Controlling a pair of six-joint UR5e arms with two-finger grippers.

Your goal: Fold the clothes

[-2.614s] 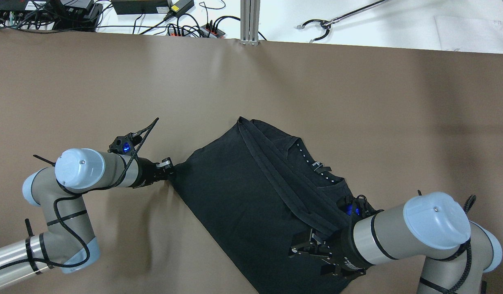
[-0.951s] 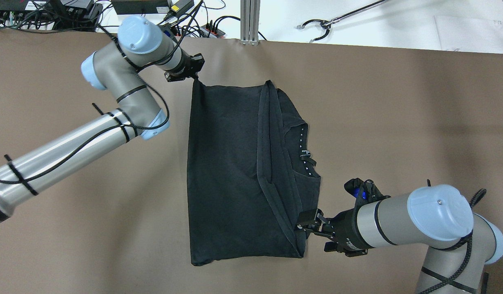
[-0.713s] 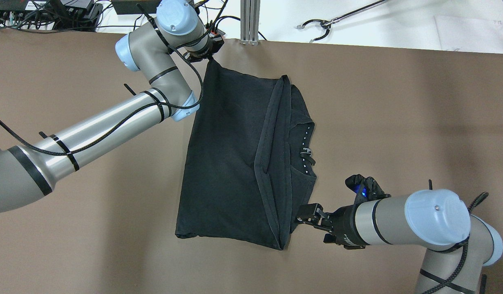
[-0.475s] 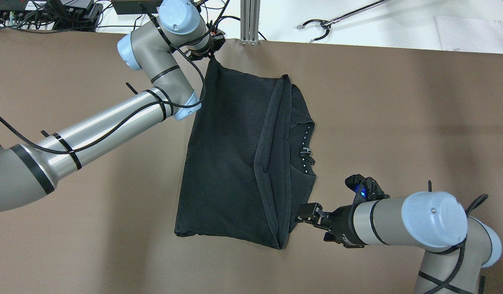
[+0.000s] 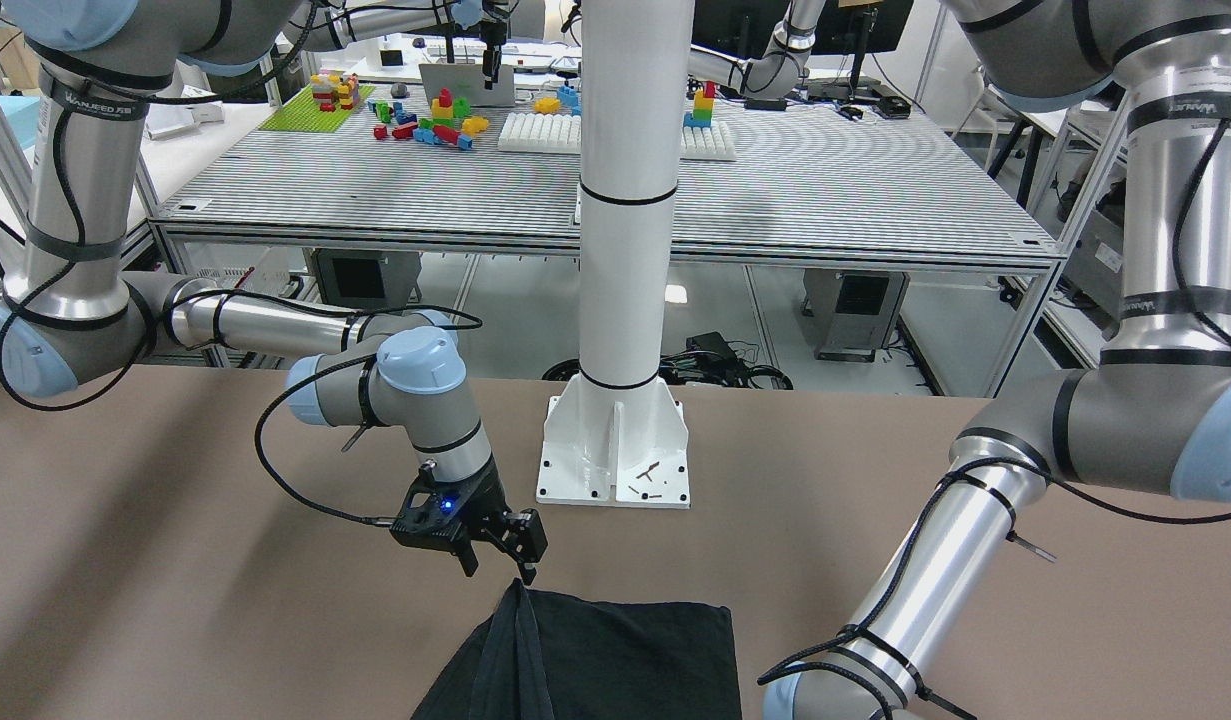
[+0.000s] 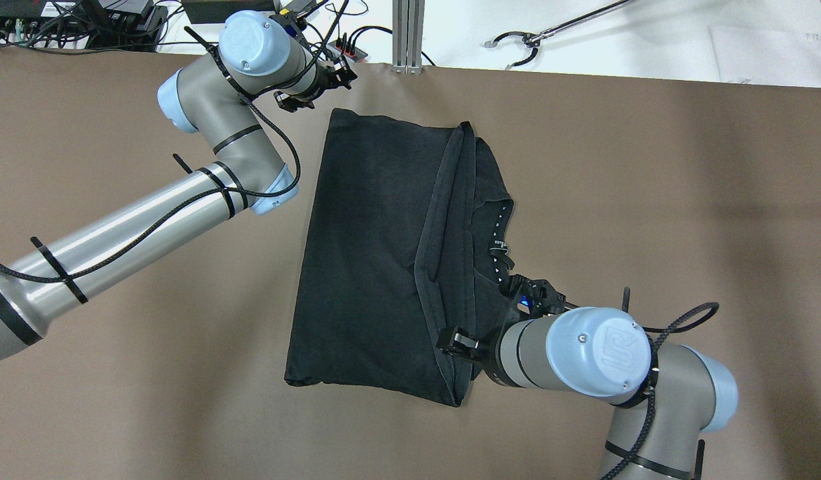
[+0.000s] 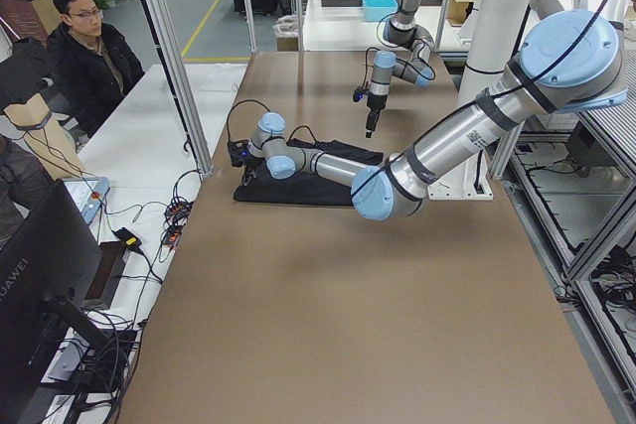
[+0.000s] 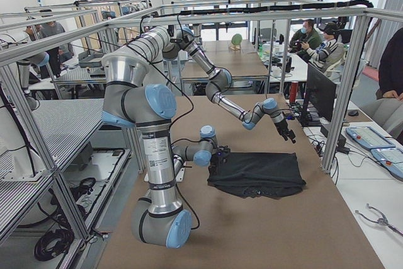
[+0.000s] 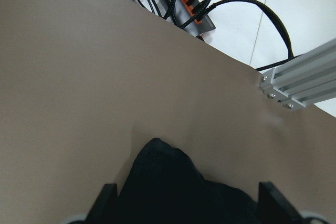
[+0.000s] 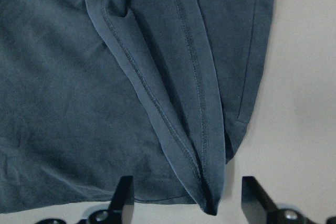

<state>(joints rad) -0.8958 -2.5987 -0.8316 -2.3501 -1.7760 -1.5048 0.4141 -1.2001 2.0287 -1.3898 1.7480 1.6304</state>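
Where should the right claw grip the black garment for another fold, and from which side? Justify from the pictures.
Probably the near right corner of the black garment, where the stitched hems meet in a point. Come down from above: the right claw hangs open by it, so one pinch could catch every layer.

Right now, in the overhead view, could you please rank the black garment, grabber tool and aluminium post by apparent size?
1. black garment, clearly largest.
2. grabber tool.
3. aluminium post.
The frame's top edge cuts the last two, so their order is unsure.
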